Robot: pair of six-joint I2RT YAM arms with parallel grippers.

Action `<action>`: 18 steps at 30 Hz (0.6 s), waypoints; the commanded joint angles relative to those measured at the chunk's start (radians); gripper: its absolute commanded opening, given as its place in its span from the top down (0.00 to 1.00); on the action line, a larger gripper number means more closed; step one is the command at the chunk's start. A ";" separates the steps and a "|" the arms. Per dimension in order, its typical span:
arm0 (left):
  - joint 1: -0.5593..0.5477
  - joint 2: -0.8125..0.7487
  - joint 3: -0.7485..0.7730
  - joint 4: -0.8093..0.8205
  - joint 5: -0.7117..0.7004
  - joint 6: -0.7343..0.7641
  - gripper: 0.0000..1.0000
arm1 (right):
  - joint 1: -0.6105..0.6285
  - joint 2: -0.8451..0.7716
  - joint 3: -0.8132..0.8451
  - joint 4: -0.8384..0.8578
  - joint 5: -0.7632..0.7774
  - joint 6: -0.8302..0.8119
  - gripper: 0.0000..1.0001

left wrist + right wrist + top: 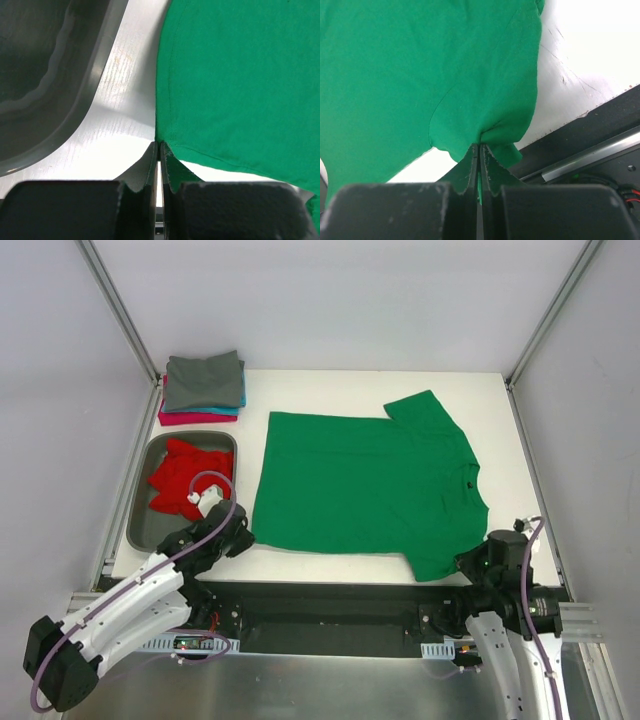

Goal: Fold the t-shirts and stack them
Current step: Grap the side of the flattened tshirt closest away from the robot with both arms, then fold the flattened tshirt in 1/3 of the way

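Top view: green t-shirt (365,490) lies spread flat on the bench (300,390), near edge towards the arms, probably set for a fold. Left wrist: left hand (159,146) pressed together, pinching its hem corner. Right wrist: right hand (479,146) pinches bunched cloth. No readable writing.

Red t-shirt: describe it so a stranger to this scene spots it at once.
On the white table, look to the left edge: a grey metal tray sits there, with a stack of folded shirts behind it. The red t-shirt lies crumpled inside that tray, the only shirt neither folded nor spread flat like the green t-shirt.
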 commanded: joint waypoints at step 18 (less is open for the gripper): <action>0.025 0.259 0.256 0.019 -0.148 0.086 1.00 | -0.004 0.392 0.100 0.287 0.064 -0.145 0.99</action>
